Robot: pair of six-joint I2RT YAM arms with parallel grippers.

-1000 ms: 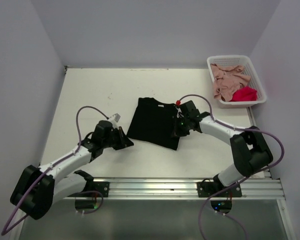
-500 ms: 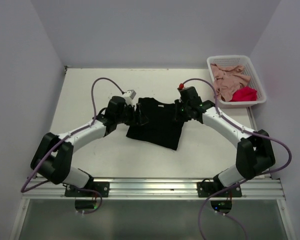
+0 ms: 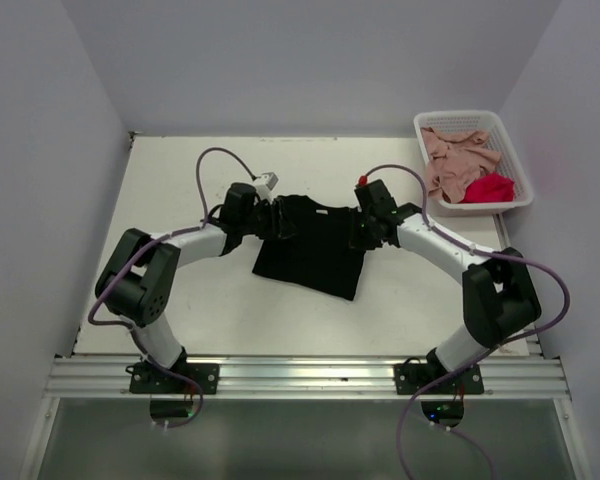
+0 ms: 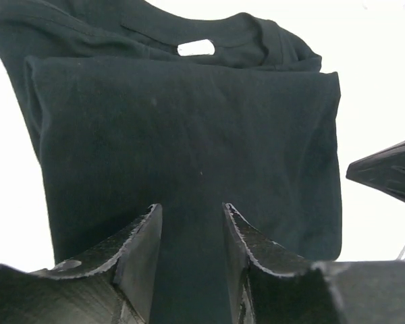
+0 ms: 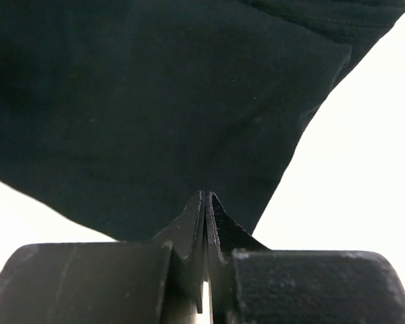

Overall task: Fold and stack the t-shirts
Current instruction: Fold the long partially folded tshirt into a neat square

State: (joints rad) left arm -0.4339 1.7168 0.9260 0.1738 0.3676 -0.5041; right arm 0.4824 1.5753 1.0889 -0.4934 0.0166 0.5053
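A black t-shirt (image 3: pixel 315 250) lies folded into a rough rectangle on the white table, collar at the far side. My left gripper (image 3: pixel 280 222) is at its far left corner. In the left wrist view it (image 4: pixel 192 212) is open just above the black t-shirt (image 4: pixel 189 115), with nothing between the jaws. My right gripper (image 3: pixel 359 236) is at the shirt's right edge. In the right wrist view it (image 5: pixel 206 197) is shut, tips above the edge of the black t-shirt (image 5: pixel 155 101); no cloth shows between the jaws. A pink t-shirt (image 3: pixel 456 160) and a red t-shirt (image 3: pixel 490 187) lie crumpled in the basket.
The white lattice basket (image 3: pixel 521 165) stands at the back right corner of the table (image 3: pixel 180 190). White walls close in the left, back and right sides. A metal rail (image 3: pixel 310 375) runs along the near edge by the arm bases.
My left arm has swung from the shirt's near left corner up to the shirt's far left corner. My right gripper has moved from the shirt's lower right edge up along the right edge.
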